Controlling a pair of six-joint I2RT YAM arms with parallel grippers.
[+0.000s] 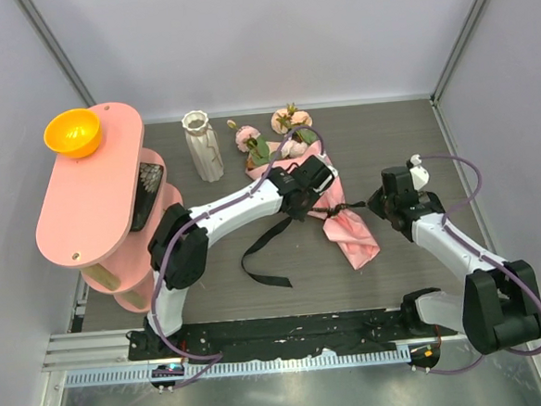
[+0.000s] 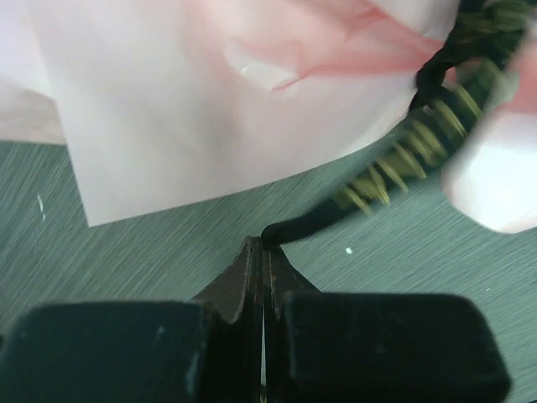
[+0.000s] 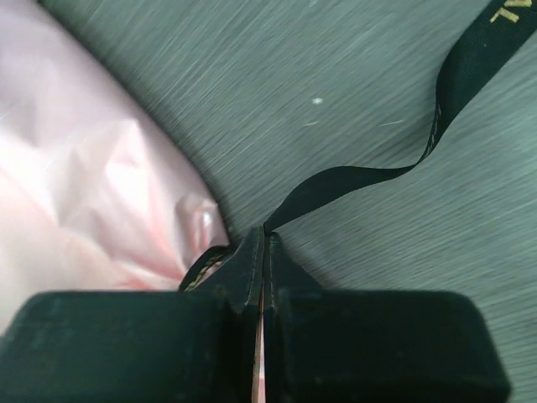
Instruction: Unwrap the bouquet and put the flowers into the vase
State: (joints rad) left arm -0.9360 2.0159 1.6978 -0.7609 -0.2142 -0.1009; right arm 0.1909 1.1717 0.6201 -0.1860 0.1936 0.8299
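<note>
L gripper (image 2: 264, 245), R gripper (image 3: 264, 238) pinch black ribbon (image 3: 361, 178); grey table (image 1: 377, 135), white walls (image 1: 287, 35).

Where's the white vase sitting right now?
In the top view, the vase stands upright toward the far left of the table, between the pink shelf stand and the bouquet.

Gold lettering is printed on the black ribbon (image 3: 457, 71); only what looks like "AL" can be made out at its far end. No other text can be read.
</note>
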